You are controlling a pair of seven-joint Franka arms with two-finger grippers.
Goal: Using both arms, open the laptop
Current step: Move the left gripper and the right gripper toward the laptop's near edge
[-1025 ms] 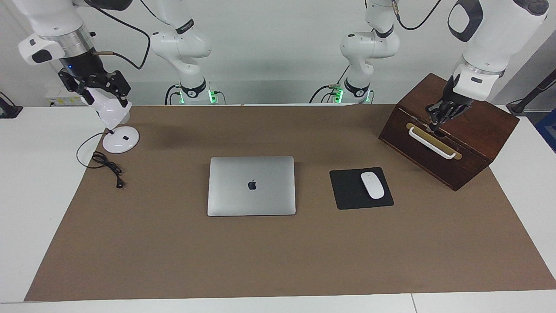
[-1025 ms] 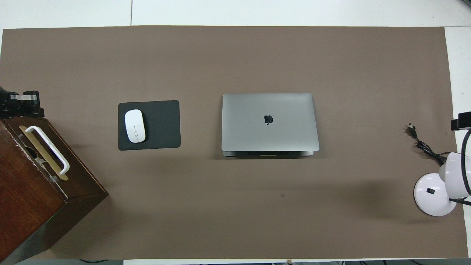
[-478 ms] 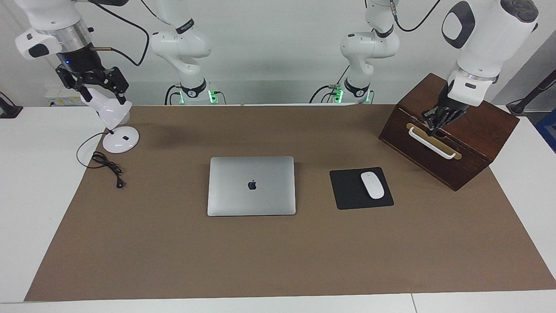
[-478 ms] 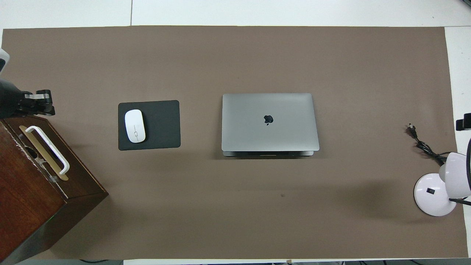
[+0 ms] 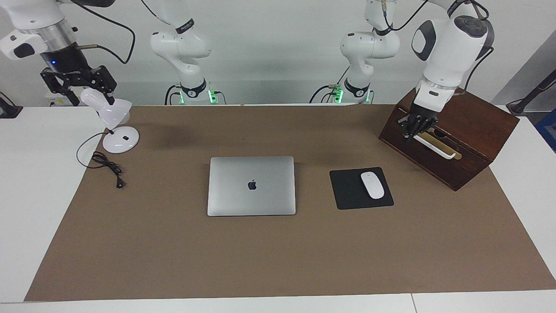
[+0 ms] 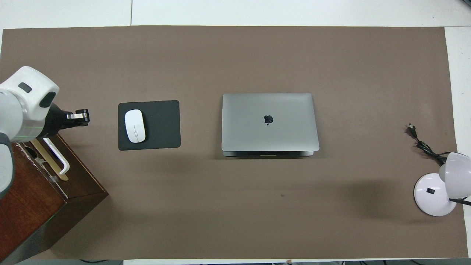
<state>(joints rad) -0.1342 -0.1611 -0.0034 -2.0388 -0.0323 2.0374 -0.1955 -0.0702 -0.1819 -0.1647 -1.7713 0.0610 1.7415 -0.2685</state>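
Note:
The silver-grey laptop (image 5: 251, 185) lies shut and flat in the middle of the brown mat, apple logo up; it also shows in the overhead view (image 6: 269, 122). My left gripper (image 5: 413, 129) hangs over the front corner of the wooden box, by the end of its white handle, toward the left arm's end of the table; it also shows in the overhead view (image 6: 78, 117). My right gripper (image 5: 77, 83) is raised over the white lamp's head at the right arm's end and is out of the overhead view. Both grippers are well apart from the laptop.
A black mouse pad (image 5: 347, 191) with a white mouse (image 5: 372, 185) lies beside the laptop toward the left arm's end. A tilted dark wooden box (image 5: 473, 130) stands there. A white desk lamp (image 5: 120, 140) and its black cable (image 5: 106, 165) sit at the right arm's end.
My left gripper has moved from over the box's handle toward the table's middle, to the box's corner. My right gripper has drifted slightly outward above the lamp. The laptop has not moved.

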